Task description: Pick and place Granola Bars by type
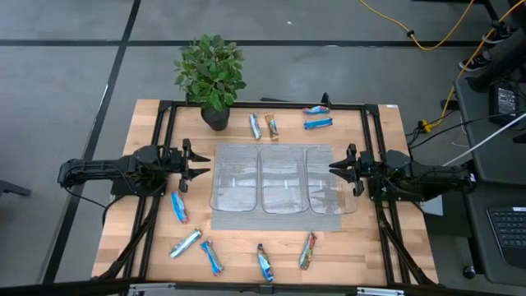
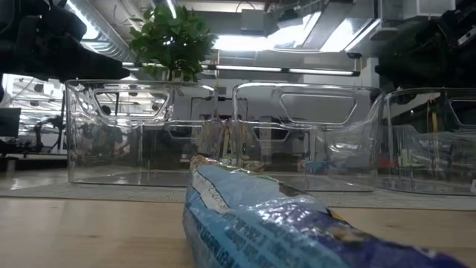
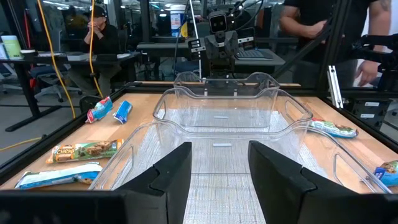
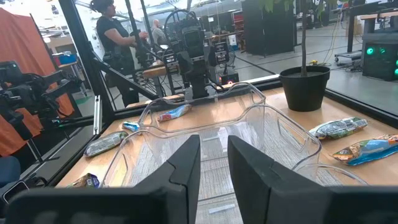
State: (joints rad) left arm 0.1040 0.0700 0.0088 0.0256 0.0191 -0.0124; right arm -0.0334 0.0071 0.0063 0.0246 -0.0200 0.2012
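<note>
Several foil-wrapped granola bars lie flat on the wooden table around three clear bins [image 1: 279, 191]. Far side: a silver-blue bar [image 1: 255, 126], a brown-orange bar [image 1: 271, 125] and two blue bars [image 1: 317, 116]. Near side: blue bars [image 1: 178, 207] [image 1: 212, 257] [image 1: 265, 263], a silver-blue one [image 1: 186, 242] and a green-red one [image 1: 307, 251]. One blue bar [image 2: 260, 223] fills the low view's foreground. My left gripper [image 1: 197, 168] [image 3: 217, 168] hovers open at the bins' left end. My right gripper [image 1: 335, 168] [image 4: 214, 162] hovers open at their right end. Neither touches anything.
The three bins stand side by side on a grey mat [image 1: 238, 220]. A potted plant [image 1: 212, 78] stands at the far edge, left of centre. A black frame [image 1: 164, 111] runs along the table's sides. People and desks show in the room beyond.
</note>
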